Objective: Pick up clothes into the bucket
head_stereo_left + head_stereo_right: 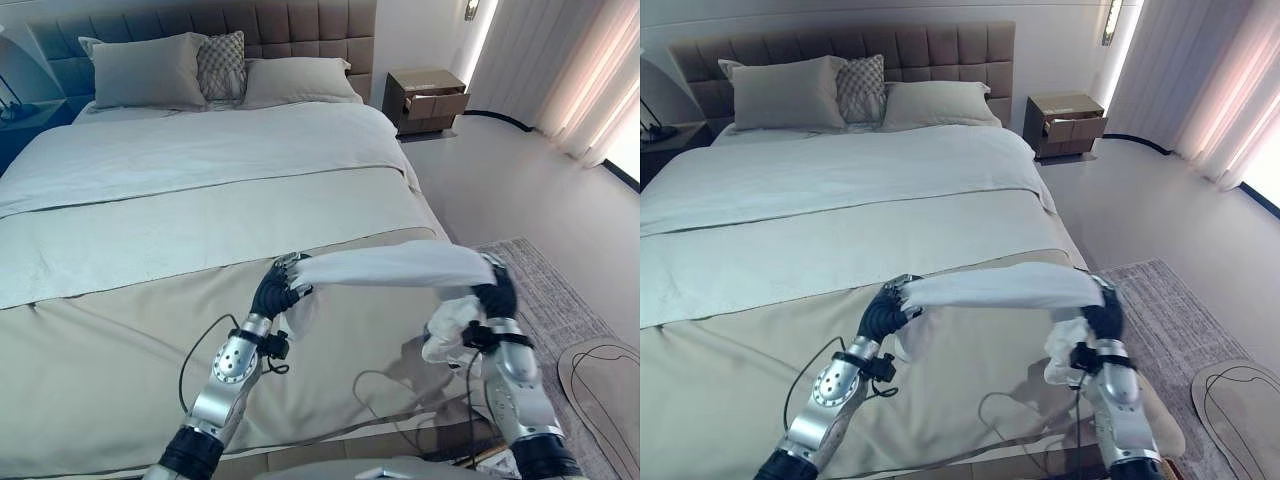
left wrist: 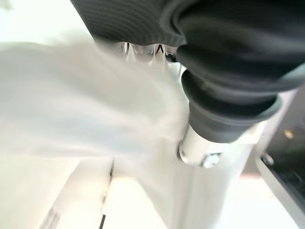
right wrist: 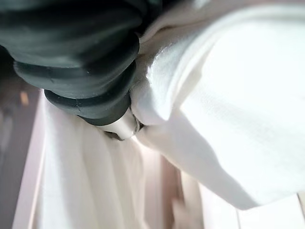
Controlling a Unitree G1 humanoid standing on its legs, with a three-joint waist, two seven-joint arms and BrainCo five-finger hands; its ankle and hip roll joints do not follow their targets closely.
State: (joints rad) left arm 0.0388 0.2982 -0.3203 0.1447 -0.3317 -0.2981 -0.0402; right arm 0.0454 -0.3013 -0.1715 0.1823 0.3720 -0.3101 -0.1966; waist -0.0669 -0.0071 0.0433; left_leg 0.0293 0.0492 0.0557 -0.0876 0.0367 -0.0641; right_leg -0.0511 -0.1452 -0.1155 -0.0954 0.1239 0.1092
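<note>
Judging by the pictures, the picking up is done and the putting away is left: no bucket can be seen. Largest is the bed (image 1: 180, 200), with pillows at its head. Above its foot end, clear of the cover, a white garment (image 1: 395, 265) is stretched like a band between both hands. It looks soft and thin, with a loose bunch hanging at the right hand (image 1: 492, 290). The left hand (image 1: 275, 290) is opening at the other end; only the right is closed on the cloth.

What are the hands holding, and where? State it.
A white garment, stretched between both hands above the bed: the left hand is opening at one end, the right hand grips the other, with loose cloth hanging below it.
</note>
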